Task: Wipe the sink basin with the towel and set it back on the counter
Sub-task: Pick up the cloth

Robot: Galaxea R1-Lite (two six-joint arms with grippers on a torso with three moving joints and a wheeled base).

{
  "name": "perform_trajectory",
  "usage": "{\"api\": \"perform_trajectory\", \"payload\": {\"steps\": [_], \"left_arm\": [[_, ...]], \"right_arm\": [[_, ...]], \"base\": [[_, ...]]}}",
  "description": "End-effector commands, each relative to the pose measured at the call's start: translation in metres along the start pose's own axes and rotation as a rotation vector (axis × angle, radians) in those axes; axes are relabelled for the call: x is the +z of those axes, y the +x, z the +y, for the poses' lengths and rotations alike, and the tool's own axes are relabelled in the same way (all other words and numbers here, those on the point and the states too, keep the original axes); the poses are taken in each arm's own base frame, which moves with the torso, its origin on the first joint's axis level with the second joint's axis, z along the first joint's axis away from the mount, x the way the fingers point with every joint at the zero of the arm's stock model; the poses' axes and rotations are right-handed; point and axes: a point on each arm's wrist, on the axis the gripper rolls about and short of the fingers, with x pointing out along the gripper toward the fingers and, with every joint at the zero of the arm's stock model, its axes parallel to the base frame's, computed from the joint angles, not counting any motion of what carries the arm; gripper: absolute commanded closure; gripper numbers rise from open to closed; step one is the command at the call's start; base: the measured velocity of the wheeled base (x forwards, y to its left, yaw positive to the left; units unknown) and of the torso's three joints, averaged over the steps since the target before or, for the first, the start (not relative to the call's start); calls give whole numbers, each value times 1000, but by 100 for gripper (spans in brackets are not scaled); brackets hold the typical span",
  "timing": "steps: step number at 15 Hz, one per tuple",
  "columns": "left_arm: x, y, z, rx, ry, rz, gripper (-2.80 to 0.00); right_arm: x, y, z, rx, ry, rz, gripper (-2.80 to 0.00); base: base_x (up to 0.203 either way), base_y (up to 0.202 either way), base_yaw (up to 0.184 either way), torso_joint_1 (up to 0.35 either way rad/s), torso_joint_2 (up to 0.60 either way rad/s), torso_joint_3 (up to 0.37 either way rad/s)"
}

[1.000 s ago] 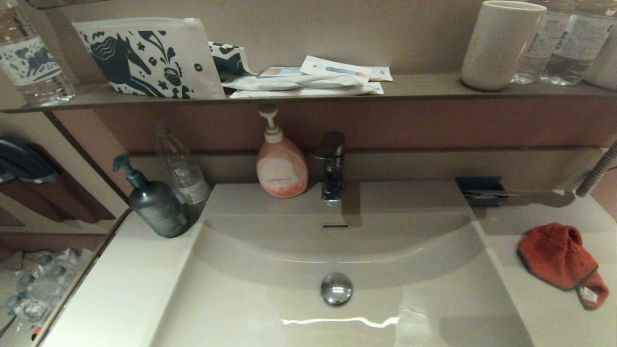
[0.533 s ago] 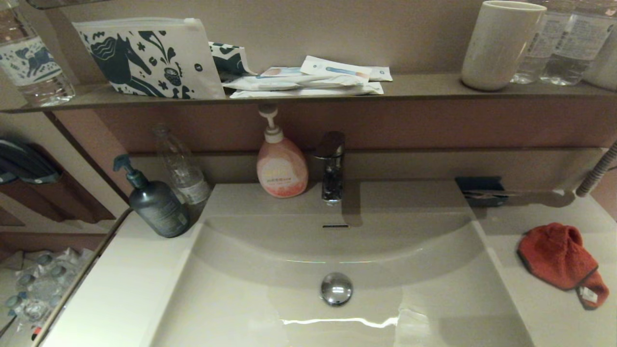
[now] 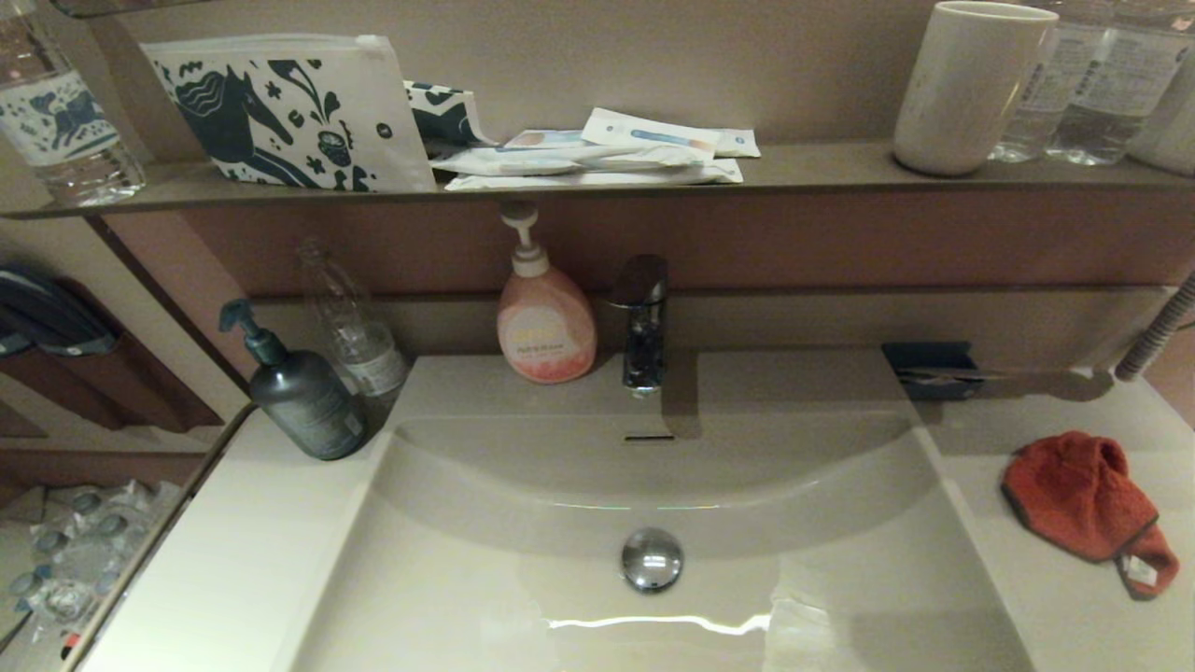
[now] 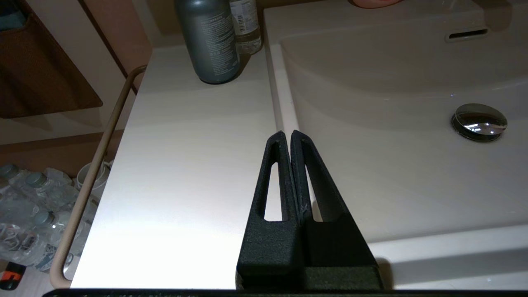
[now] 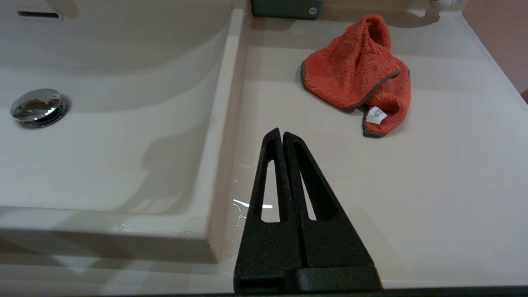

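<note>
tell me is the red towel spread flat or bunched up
Bunched up. The towel lies crumpled on the counter beside the sink basin, one edge folded over, its white tag showing.

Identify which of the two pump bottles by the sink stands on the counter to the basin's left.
The dark grey pump bottle; the pink one stands behind the basin, beside the faucet.
</note>
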Motion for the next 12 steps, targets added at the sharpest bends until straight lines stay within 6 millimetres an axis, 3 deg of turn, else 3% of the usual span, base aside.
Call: {"api": "perform_trajectory", "payload": {"steps": [1,8,12], "left_arm": [[0,0,0,-1,1,-1,0],[0,0,0,-1,-1,-1,0],[0,0,0,-1,-1,1,0]], "right_arm": [[0,0,0,1,1,0,0],[4,-1,0,-25,-4,2,0],[44,7,-3,-31,42,88,0]], "base": [[0,0,0,0,0,0],[0,0,0,0,0,0],[0,0,0,0,0,0]]}}
